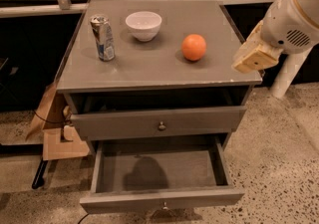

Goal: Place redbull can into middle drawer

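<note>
Standing upright at upper left of the grey cabinet top (149, 71), the slim silver-and-blue redbull can (102, 38) is just left of a white round bowl (143, 25); round orange fruit (194, 47) sits further right. The robot's tan gripper (254, 55) hovers at frame right by the top's right edge, well apart from the can; spread or closed, can't tell. Wide grey wooden middle drawer (159, 197) is pulled out at bottom centre.

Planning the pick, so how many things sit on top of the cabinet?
3: can at left, bowl back centre, orange to the right. None looks hidden. End effector hovers beside the cabinet's right edge.
</note>
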{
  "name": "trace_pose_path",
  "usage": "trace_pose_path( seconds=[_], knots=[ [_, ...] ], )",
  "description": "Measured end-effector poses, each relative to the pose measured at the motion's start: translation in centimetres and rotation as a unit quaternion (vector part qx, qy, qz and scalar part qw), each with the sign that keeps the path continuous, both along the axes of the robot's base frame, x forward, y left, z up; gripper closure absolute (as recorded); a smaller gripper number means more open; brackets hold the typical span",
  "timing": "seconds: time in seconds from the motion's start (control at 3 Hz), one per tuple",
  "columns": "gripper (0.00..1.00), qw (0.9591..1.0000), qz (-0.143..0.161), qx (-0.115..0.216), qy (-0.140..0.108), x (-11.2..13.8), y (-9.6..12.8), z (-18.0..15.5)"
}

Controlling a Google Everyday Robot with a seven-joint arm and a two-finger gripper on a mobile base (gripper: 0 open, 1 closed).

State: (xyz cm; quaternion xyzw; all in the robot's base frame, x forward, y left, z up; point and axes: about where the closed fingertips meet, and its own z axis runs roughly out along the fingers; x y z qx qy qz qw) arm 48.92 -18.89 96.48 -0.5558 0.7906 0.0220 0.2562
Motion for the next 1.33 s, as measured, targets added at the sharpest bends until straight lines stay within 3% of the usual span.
trace_pose_path(
  seconds=[0.33, 0.67, 1.0, 1.33],
  knots=[
    [0.89, 0.9991, 0.005, 0.034, -0.025, 2.9, 2.2, -1.1],
    [1.00, 0.9964, 0.007, 0.061, -0.058, 6.3, 4.6, -1.7],
    [1.00, 0.9914, 0.020, 0.099, -0.084, 11.1, 8.6, -2.6],
    [1.00, 0.9883, 0.043, 0.122, -0.080, 13.9, 12.5, -3.0]
  ],
)
